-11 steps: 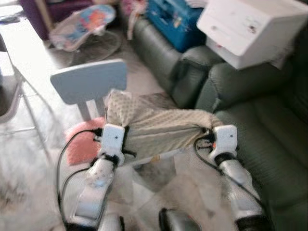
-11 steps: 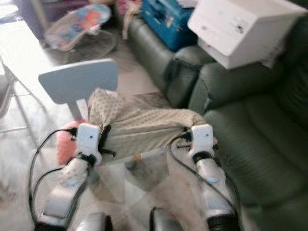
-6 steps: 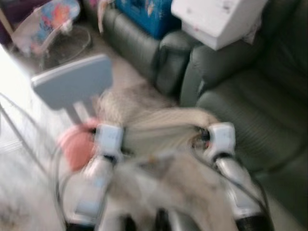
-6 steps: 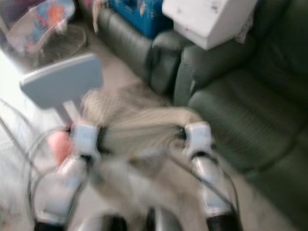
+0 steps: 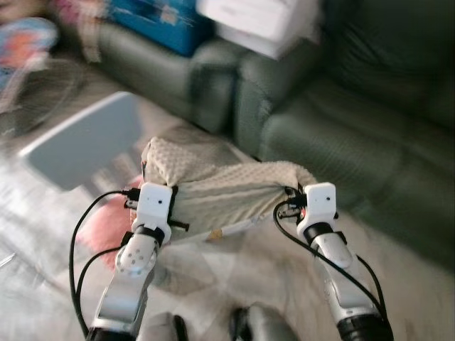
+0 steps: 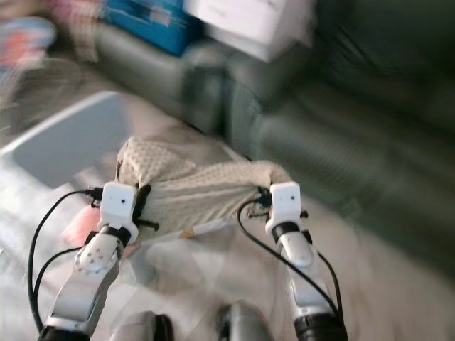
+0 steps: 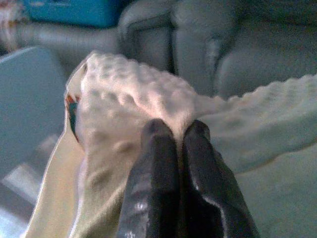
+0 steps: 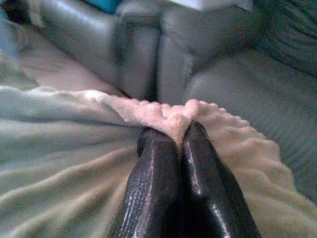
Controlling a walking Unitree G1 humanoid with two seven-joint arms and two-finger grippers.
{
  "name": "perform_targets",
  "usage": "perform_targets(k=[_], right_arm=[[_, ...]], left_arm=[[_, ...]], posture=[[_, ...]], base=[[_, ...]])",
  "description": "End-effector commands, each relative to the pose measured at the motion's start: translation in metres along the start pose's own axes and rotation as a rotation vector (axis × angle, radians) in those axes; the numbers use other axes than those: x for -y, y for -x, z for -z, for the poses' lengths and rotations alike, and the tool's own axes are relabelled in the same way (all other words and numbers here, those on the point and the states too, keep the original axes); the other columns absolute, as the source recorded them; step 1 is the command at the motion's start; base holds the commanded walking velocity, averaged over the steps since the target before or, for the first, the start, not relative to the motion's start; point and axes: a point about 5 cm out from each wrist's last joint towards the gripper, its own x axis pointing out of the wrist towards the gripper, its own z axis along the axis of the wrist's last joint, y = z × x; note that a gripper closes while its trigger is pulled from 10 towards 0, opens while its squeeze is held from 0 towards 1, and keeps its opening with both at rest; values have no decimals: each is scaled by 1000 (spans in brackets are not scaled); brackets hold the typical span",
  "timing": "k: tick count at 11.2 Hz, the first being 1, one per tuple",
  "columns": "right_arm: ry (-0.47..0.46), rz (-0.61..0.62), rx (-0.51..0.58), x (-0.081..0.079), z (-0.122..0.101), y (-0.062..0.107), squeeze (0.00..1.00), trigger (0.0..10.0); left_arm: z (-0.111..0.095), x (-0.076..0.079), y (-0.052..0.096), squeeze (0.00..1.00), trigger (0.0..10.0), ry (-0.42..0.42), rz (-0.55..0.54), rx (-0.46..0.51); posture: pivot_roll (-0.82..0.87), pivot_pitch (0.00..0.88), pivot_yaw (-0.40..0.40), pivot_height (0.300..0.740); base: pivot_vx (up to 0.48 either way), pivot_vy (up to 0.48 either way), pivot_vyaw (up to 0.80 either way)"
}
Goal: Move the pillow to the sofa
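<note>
A beige dimpled pillow (image 5: 220,186) hangs stretched between my two grippers in front of me, above the floor. My left gripper (image 7: 176,130) is shut on the pillow's left edge, a fold of the fabric pinched between its black fingers (image 7: 157,163). My right gripper (image 8: 174,133) is shut on the right edge in the same way. The dark green sofa (image 5: 355,135) lies ahead and to the right, its seat cushion just beyond the pillow's right end.
A light blue chair back (image 5: 82,138) stands to the left of the pillow, with a pink cushion (image 5: 106,220) below it. A white box (image 5: 259,25) and a blue case (image 5: 160,21) rest on the sofa further back. Pale floor stretches underfoot.
The whole view has swung to the right, bringing the sofa seat closer ahead and pushing the chair left. Both grippers keep the pillow stretched between them as before.
</note>
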Motion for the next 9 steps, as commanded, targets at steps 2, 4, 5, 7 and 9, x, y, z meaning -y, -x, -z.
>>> perform_targets(k=[2,4,5,7,9], right_arm=[[-1,5,24,2,-5,-1,0,10000],[-2,1,26,1,-5,-1,0,10000],[-2,1,25,0,-5,-1,0,10000],[2,10,22,1,-4,0,0,10000],[-5,18,13,1,-3,1,0,10000]], left_arm=[[-5,5,2,0,10000,4,35,40],[-8,7,4,0,10000,16,82,55],[-8,8,4,0,10000,21,93,61],[-9,10,5,0,10000,26,119,64],[-9,10,5,0,10000,34,130,62]], posture=[[-48,121,-39,740],[-44,121,-40,740],[-45,119,-40,740],[-47,125,-37,740],[-47,129,-34,740]], base=[[0,0,-800],[0,0,0],[0,0,0],[0,-133,0],[0,-296,0]])
